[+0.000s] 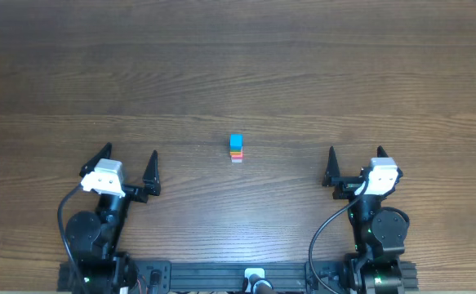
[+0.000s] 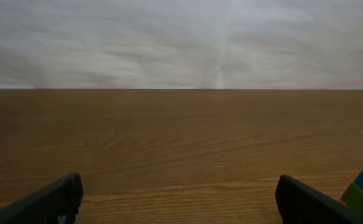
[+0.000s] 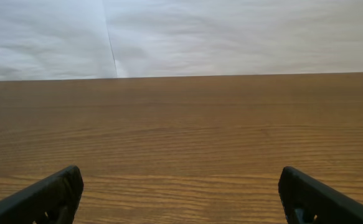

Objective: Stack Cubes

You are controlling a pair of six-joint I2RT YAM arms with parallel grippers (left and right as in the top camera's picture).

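The cube stack [image 1: 236,149] stands in the middle of the table [image 1: 238,65], between the two arms and a little farther out than either gripper. The blue cube [image 1: 236,141] sits on top, and the left wrist view shows a green cube [image 2: 360,198] directly beneath it. From above, orange and a paler layer show lower down.

The left gripper [image 1: 129,159] sits near its base at the left with its fingers spread wide and nothing between them. The right gripper [image 1: 356,155] mirrors it at the right, also apart and empty, and both are well apart from the stack.

These cubes look small, light and rigid, probably smooth-sided. The sensible hold is across two opposite flat faces, squarely. The column is narrow, so a sideways nudge could topple it.

The surface is dark wood-grain, flat and bare around the stack. A pale wall [image 2: 181,43] runs along its far edge.
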